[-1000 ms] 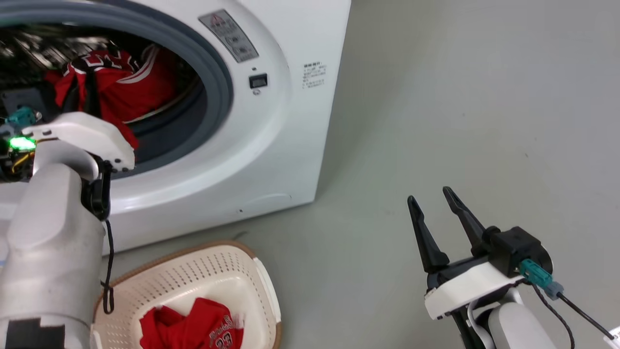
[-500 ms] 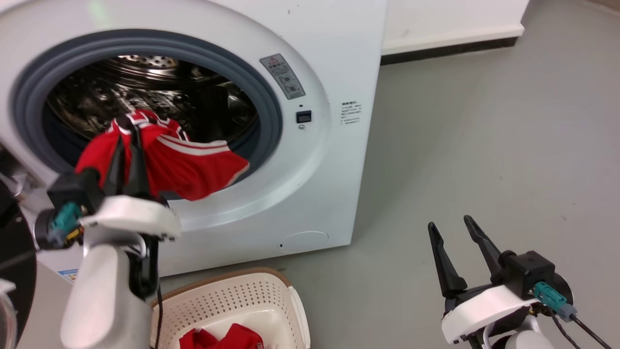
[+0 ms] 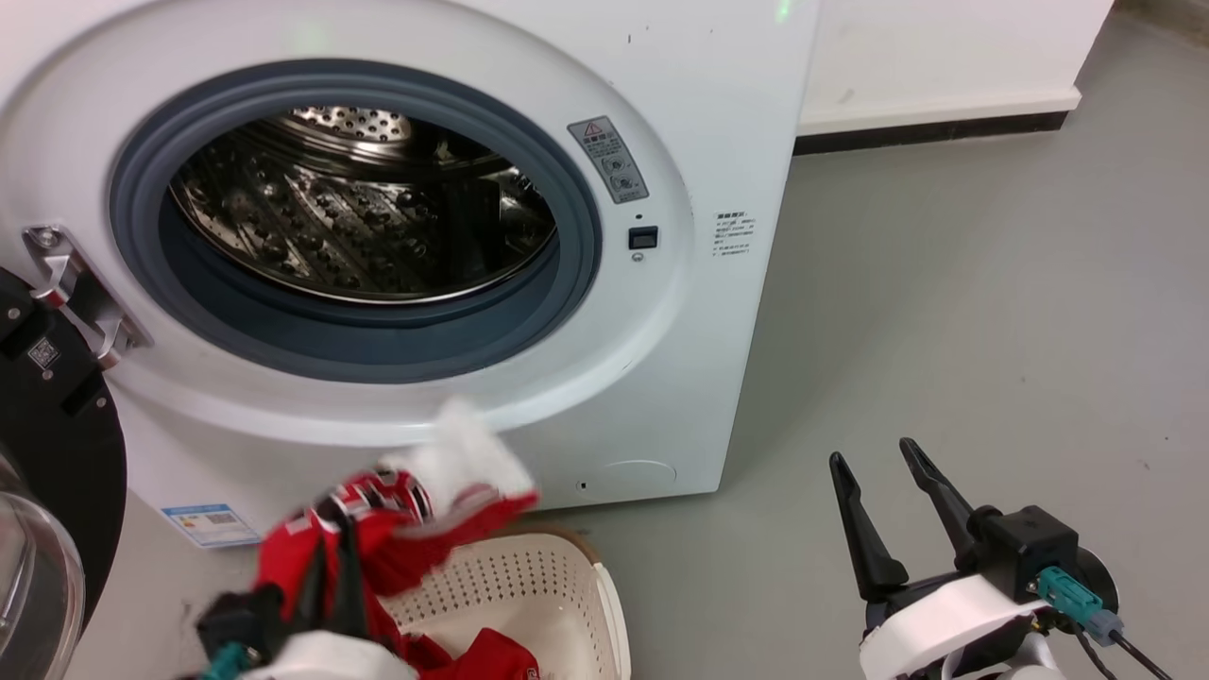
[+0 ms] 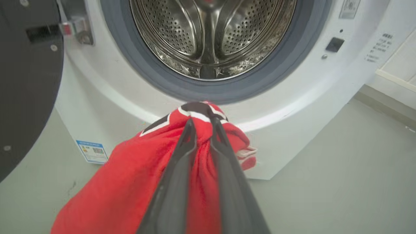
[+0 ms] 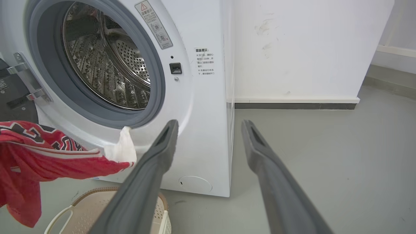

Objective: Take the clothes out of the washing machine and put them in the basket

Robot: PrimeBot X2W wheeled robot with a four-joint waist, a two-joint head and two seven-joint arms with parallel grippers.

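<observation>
My left gripper [image 3: 332,552] is shut on a red jersey [image 3: 387,529] with white and black trim, held just outside the washing machine [image 3: 680,359] and above the far-left rim of the cream basket [image 3: 538,581]. In the left wrist view the fingertips [image 4: 191,122] pinch the jersey [image 4: 130,182] by its trimmed edge, and the cloth hangs down to the left. The steel drum [image 3: 359,236] shows bare metal. Another red garment [image 3: 491,658] lies in the basket. My right gripper [image 3: 874,467] stands open over the floor at the lower right, holding nothing.
The machine's black-rimmed door [image 3: 47,453] is swung open at the far left. Grey floor [image 3: 992,331] spreads to the right of the machine up to a white wall with a dark skirting [image 3: 926,132]. In the right wrist view the basket [image 5: 94,203] sits below the hanging jersey [image 5: 39,152].
The head camera has shifted. My left gripper has pulled the jersey out of the drum and lowered it to just above the basket. The right gripper has stayed open in place.
</observation>
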